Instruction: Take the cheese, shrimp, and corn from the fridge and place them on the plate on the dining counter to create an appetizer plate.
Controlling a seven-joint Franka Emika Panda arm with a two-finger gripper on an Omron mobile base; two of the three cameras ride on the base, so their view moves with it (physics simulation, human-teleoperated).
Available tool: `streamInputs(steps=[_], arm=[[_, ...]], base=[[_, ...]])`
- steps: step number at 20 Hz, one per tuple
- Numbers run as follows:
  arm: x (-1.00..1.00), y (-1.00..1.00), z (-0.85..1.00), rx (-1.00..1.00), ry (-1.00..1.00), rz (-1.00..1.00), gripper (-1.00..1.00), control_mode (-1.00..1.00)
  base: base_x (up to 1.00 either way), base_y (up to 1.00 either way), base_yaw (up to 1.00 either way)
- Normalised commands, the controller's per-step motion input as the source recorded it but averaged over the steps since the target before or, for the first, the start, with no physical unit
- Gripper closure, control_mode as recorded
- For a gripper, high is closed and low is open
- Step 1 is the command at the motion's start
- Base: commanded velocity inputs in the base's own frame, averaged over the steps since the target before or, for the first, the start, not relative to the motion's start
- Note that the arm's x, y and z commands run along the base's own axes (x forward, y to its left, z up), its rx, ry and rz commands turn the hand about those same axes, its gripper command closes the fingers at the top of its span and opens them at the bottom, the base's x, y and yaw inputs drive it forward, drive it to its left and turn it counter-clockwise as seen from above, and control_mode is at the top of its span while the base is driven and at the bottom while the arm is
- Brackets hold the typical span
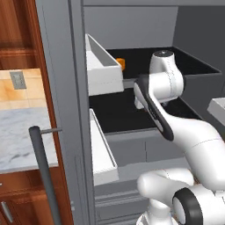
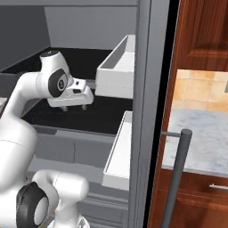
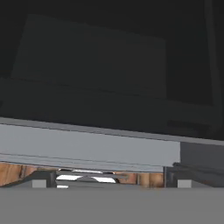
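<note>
The fridge [image 1: 66, 88] stands open in front of me, showing black shelves [image 1: 118, 114]. A small orange block, the cheese [image 1: 121, 63], peeks out on the upper shelf behind the top white door bin [image 1: 103, 70]. My gripper [image 2: 74, 107] hangs inside the fridge just above the middle shelf, below and to the right of the cheese. It points downward, open, and holds nothing. In the hand view its fingertips [image 3: 40, 180] sit far apart over the shelf's grey front edge [image 3: 87, 146]. The shrimp, the corn, the plate and the dining counter are out of view.
White door bins [image 1: 103, 154] jut out from both open doors [image 2: 122, 147] beside the arm. A long dark bar handle [image 1: 44, 171] runs down each door [image 2: 178, 178]. Beyond lie a marble wall counter [image 1: 22, 136], tiled wall and wood cabinets [image 2: 200, 31].
</note>
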Motion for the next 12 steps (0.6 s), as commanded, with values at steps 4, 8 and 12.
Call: streamInputs(steps=[4, 8, 12], arm=[[-0.23, 0.46, 0.32, 0.0, -0.22, 0.01, -1.0, -1.0], [-0.5, 0.43, 0.62, 0.0, -0.39, 0.0, -1.0, -1.0], [-0.04, 0.23, 0.56, 0.02, -0.33, 0.0, -1.0, -1.0]], base=[[0.0, 0.0, 0.0], [0.0, 0.0, 0.0], [0.0, 0.0, 0.0]])
